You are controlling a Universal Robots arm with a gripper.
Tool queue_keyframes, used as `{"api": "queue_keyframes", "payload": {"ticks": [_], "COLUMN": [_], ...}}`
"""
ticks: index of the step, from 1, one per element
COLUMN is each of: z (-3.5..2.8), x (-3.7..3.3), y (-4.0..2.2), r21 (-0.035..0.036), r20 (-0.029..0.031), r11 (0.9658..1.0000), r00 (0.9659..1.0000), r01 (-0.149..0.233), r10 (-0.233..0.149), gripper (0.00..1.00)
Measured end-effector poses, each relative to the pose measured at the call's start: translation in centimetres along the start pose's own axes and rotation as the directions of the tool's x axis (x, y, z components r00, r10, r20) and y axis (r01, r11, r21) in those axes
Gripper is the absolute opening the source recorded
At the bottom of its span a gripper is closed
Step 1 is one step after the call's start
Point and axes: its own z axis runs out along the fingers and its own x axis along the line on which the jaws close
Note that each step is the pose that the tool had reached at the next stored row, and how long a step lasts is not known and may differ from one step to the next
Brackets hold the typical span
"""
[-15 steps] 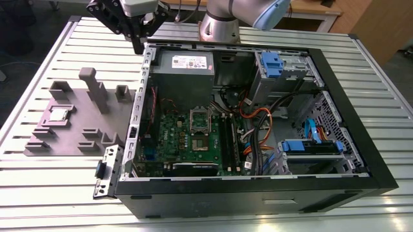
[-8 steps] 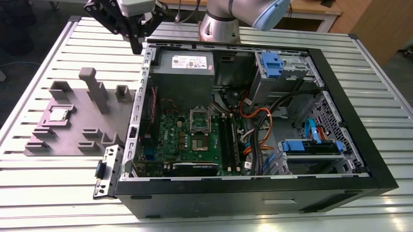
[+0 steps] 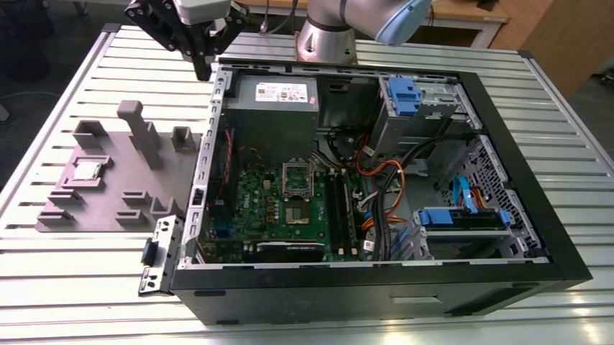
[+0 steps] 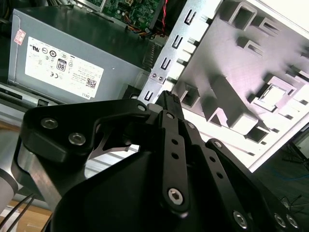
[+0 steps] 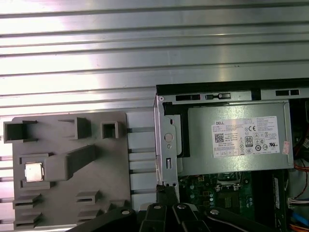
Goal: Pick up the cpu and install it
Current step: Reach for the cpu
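Observation:
The cpu (image 3: 88, 170) is a small silver square lying flat in a recess of the grey holder block (image 3: 115, 194), on the exterior view's left. It also lies in the block in both wrist views (image 4: 273, 94) (image 5: 34, 171). My black gripper (image 3: 201, 70) hangs above the open computer case's far corner next to the power supply (image 3: 273, 93), well away from the cpu. Its fingers meet at their tips (image 4: 166, 96) (image 5: 166, 191), shut with nothing between them. The socket (image 3: 298, 181) sits on the green motherboard inside the case.
The open black computer case (image 3: 537, 237) takes up the middle and the exterior view's right of the slatted metal table (image 3: 86, 79). Inside are black memory sticks (image 3: 338, 208), orange and black cables (image 3: 384, 180) and blue drive bays (image 3: 461, 215). Tall posts (image 3: 144, 133) rise from the holder block.

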Motion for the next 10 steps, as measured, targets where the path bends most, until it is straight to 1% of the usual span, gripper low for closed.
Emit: {"api": "queue_keyframes", "payload": {"ticks": [4,10], "z": [-0.01,-0.03], "x": [0.24,1.07], "y": [-0.02,-0.08], "r21": [0.0000,0.0001], "r20": [0.0000,0.0000], "r11": [1.0000,1.0000], "r00": [1.0000,1.0000], "r01": [0.000,0.000], "r10": [0.000,0.000], "gripper": [0.11,0.11]}}
